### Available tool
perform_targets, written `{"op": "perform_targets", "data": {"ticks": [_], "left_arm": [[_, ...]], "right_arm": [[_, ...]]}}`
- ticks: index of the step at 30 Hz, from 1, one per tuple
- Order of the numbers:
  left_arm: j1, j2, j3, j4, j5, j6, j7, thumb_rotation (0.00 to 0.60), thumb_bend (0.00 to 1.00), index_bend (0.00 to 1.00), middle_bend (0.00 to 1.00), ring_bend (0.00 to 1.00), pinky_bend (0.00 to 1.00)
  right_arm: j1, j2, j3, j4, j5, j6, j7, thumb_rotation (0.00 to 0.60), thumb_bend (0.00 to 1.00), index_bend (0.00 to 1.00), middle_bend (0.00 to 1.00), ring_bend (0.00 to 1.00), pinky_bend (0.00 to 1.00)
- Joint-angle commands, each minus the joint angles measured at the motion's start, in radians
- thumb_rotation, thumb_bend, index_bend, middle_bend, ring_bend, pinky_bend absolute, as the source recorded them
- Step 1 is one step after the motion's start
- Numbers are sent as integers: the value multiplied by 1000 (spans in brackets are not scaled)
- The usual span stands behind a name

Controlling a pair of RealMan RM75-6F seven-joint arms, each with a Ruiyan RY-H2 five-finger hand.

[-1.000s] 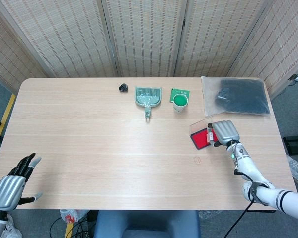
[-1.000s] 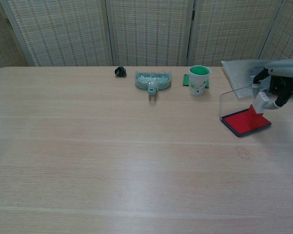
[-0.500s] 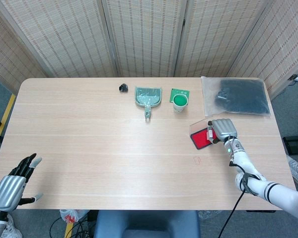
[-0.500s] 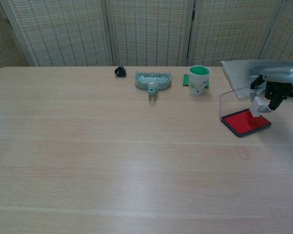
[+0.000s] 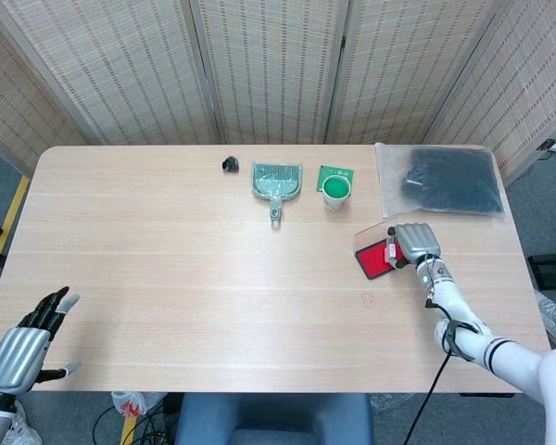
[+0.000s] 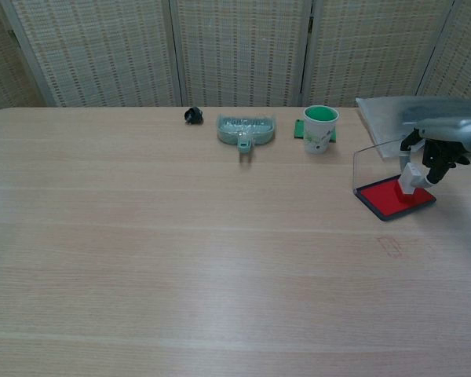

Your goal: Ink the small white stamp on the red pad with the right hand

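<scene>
The red ink pad (image 6: 392,197) (image 5: 372,260) lies at the table's right side, its clear lid (image 6: 370,160) standing open behind it. My right hand (image 6: 438,144) (image 5: 417,243) holds the small white stamp (image 6: 411,177) from above, the stamp's lower end down on the pad's red surface. In the head view the hand covers most of the stamp. My left hand (image 5: 23,340) hangs at the table's near left corner, fingers spread and holding nothing.
A green-rimmed cup (image 6: 319,127) on a green card, a grey-green dustpan (image 6: 246,129) and a small black object (image 6: 193,115) line the far side. A clear bag of dark items (image 5: 442,181) lies behind the pad. A faint red stamp mark (image 6: 390,246) is on the wood.
My right hand has drawn left and down, bringing the white stamp from the pad's right edge onto its red surface. The left hand stays put.
</scene>
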Motion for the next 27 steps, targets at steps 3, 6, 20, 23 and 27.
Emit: {"op": "perform_targets", "data": {"ticks": [3,6,20,23,27], "left_arm": [[2,-2,1,0,2,3,5,600,70,0,0,6,270],[3,-8,1,0,3,5,19,600,71,0,0,6,270],[5,-11,3,-2,9,11,28,600,70,0,0,6,270],[6,-11,3,-2,9,12,28,600,70,0,0,6,270],[6,-12,2,-3,7,11,30,600,70,0,0,6,270]], "right_arm": [[0,-12,-2,20,-6,-12,13,600,410,867,960,795,783],[2,-17,-3,28,-9,-17,16,600,411,867,960,795,783],[-6,4,3,-4,-21,3,27,600,411,867,960,795,783],[-17,52,5,-81,-38,41,20,600,411,867,960,795,783],[-33,134,-1,-223,-46,106,-18,600,412,867,960,794,783]]}}
